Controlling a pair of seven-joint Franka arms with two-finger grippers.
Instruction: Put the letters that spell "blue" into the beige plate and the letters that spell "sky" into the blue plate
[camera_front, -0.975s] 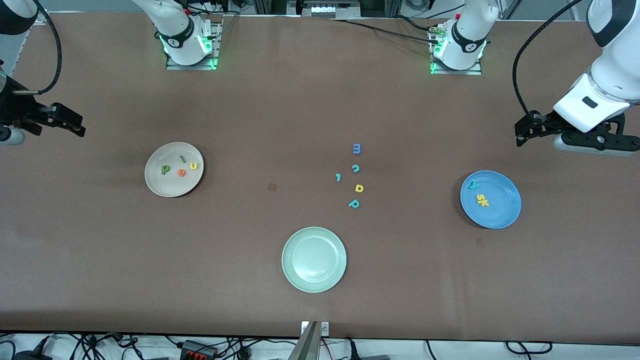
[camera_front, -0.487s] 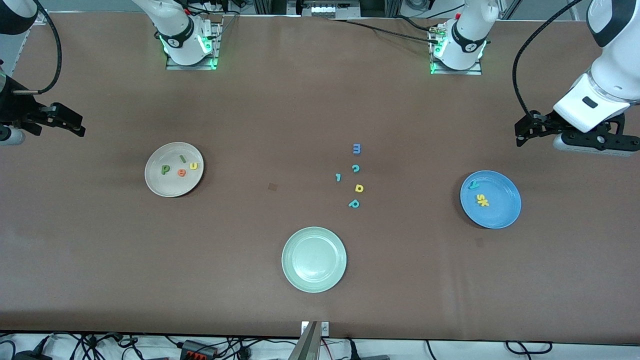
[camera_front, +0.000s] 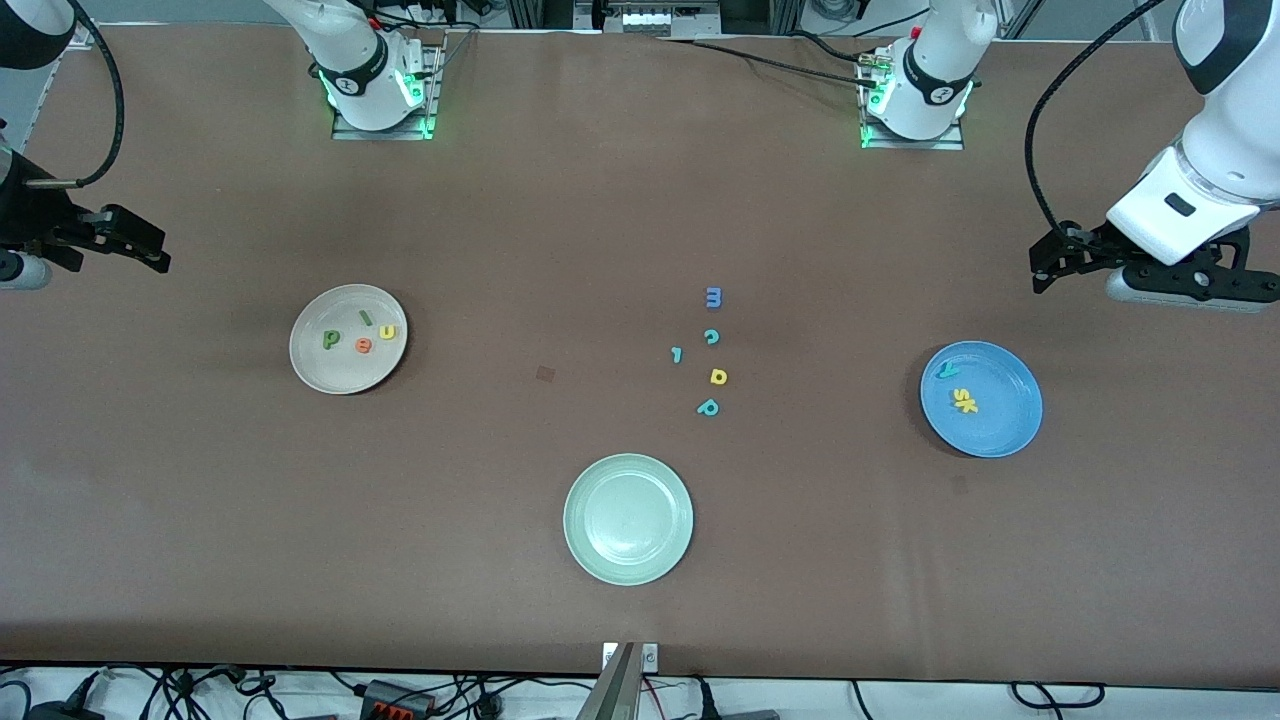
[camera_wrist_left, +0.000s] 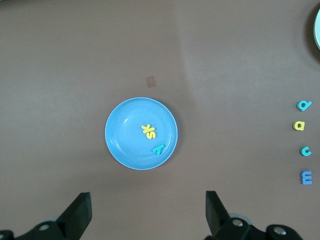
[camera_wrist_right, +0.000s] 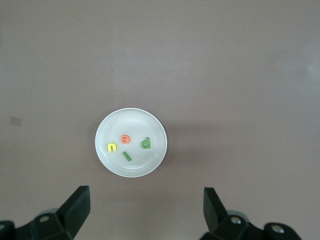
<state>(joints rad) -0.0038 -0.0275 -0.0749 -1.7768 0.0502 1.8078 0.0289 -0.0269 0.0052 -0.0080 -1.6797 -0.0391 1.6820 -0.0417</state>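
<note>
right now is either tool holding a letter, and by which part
Nothing is held. The left tool hangs open above the blue plate, the right tool open above the beige plate.

High front camera faces both arms, wrist cameras look straight down, sharing plates

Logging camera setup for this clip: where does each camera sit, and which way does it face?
Front view: high across the table, facing both arm bases; shows the open left claw and right claw.
Left wrist view: looks down on the blue plate; open left claw at the edge.
Right wrist view: looks down on the beige plate; open right claw.
Each wrist view shares its plate with the front view.
</note>
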